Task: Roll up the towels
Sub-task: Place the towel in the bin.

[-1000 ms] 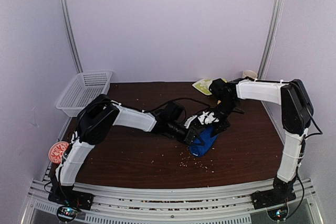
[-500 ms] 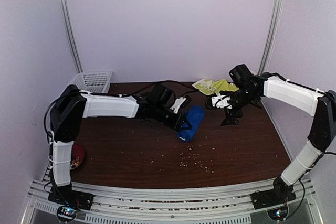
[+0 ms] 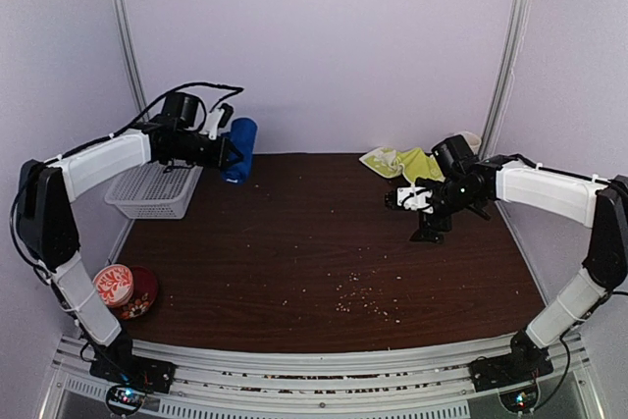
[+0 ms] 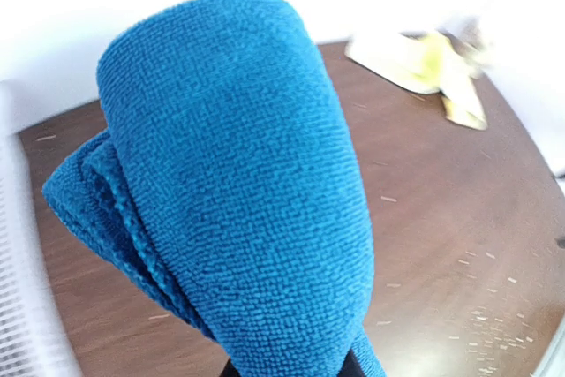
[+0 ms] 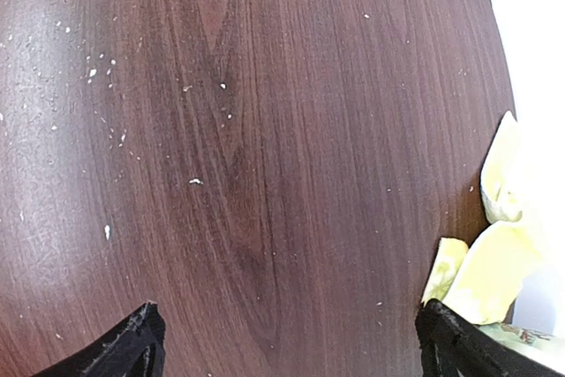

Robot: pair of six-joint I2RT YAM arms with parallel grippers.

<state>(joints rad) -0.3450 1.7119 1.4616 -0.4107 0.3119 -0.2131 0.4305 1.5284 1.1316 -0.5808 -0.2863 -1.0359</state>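
- Blue towel: soft, light terry, already rolled. It squashes under pressure and can unwind, so it is best held across the middle of the roll, pinning the loose outer edge.
- Left gripper: closed on the blue towel, holding it in the air at the far left, by the basket. Its fingers are mostly hidden by the cloth in the wrist view.
- Yellow towel: thin, limp and crumpled at the far right of the table, not yet rolled. A free corner looks like the best place to grip it.
- Right gripper: jaws wide apart and empty, low over bare wood just beside the yellow towel.
- Change: half a second earlier the blue towel was already held over mid-table by the left gripper. It is now carried left. The right arm has barely moved.
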